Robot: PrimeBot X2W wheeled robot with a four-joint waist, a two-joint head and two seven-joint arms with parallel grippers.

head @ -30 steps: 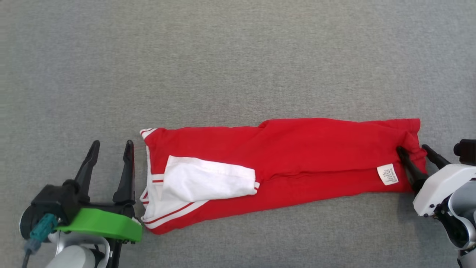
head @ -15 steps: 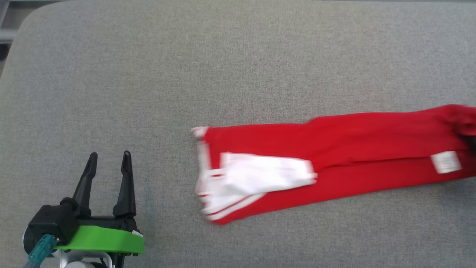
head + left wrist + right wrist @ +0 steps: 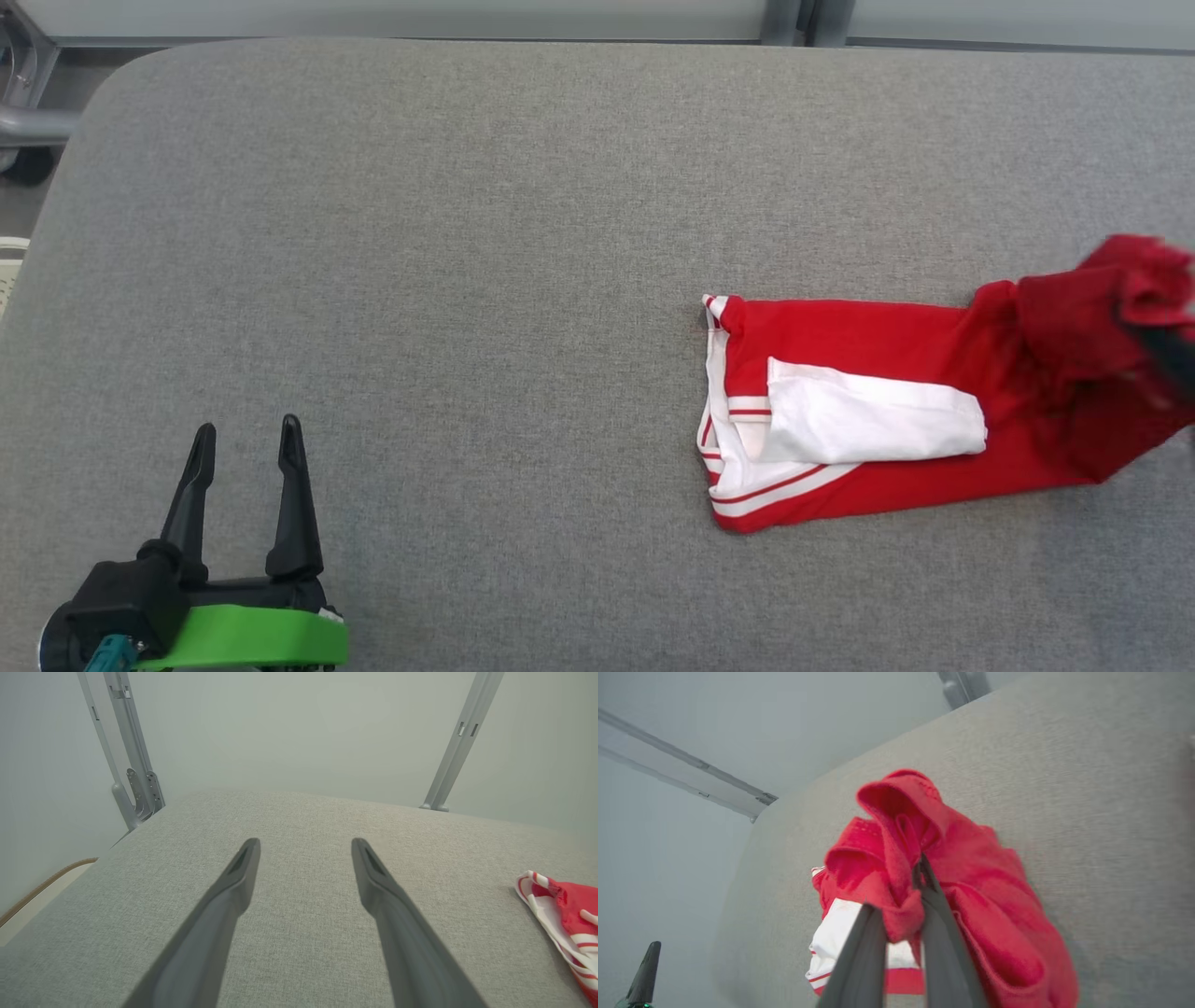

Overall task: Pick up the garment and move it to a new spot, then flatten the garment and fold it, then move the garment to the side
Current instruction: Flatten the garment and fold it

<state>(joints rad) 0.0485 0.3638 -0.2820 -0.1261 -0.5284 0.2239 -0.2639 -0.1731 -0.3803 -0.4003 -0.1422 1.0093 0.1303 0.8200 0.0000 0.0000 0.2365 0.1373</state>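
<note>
Garment (image 3: 878, 425) lies at the right of the grey pad (image 3: 467, 280), its right end bunched and raised. I read the right gripper (image 3: 901, 891) clenched on that red fabric; left gripper (image 3: 246, 426) released, fingers spread, well apart from it

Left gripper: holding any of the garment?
No, the left gripper stands open and empty, well apart from the garment.
</note>
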